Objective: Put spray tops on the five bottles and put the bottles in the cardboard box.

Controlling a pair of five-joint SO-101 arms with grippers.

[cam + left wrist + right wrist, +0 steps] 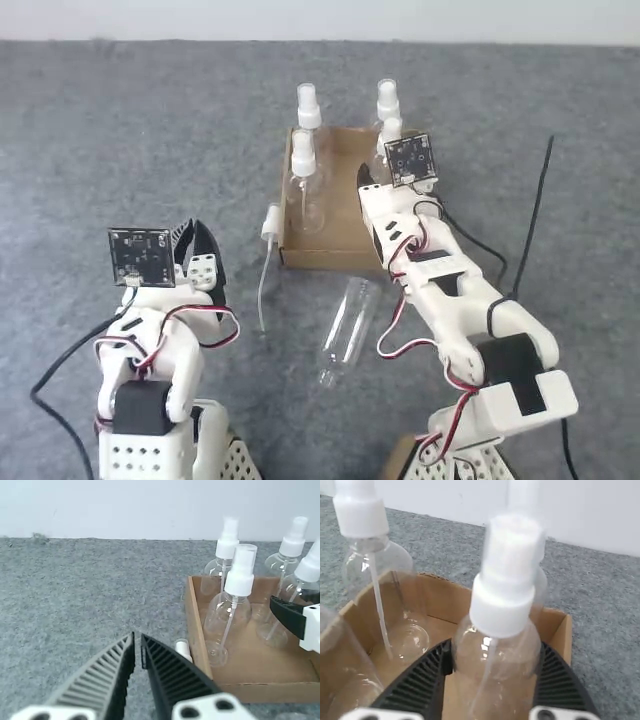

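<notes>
Nearest, the left pincer (137, 639) hangs over the grey felt surface (120, 140), tips together and empty. To its right a clear uncapped plastic bottle (347, 328) lies on its side. A loose white spray top (270, 222) lies just left of the brown cardboard box (330, 258). Farther off, the right pincer (495, 654) is clamped on a capped clear bottle (497, 625) standing in the box's right side.

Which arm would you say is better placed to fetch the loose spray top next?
Left: the left gripper is empty beside the spray top, while the right gripper grips a capped bottle in the cardboard box.
</notes>
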